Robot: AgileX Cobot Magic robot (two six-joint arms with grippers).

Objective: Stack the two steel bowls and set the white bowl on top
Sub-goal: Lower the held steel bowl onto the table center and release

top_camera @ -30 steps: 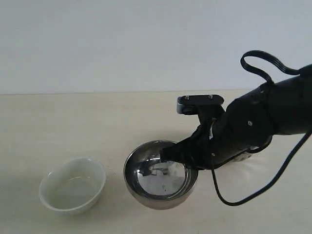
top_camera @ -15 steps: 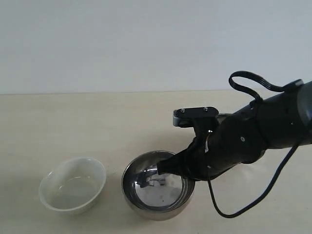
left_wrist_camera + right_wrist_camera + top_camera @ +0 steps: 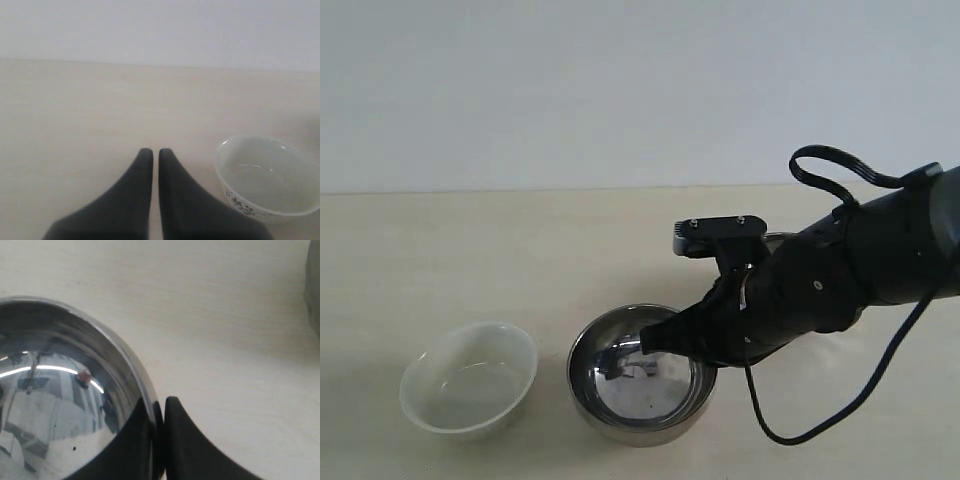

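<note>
Exterior view: one steel bowl [image 3: 620, 388] in plain sight, round, mouth up, front centre of table [image 3: 470, 250]. Right gripper [image 3: 655, 340] clamped on its far-right rim. One white bowl [image 3: 470, 378], mouth up, near its left, not touching. Left gripper [image 3: 151, 151] closed, empty. Bare tabletop behind both bowls.

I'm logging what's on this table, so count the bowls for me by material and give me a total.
steel bowls: 2, one in full view, the other showing only an edge in the right wrist view
white bowl: 1
total: 3
</note>
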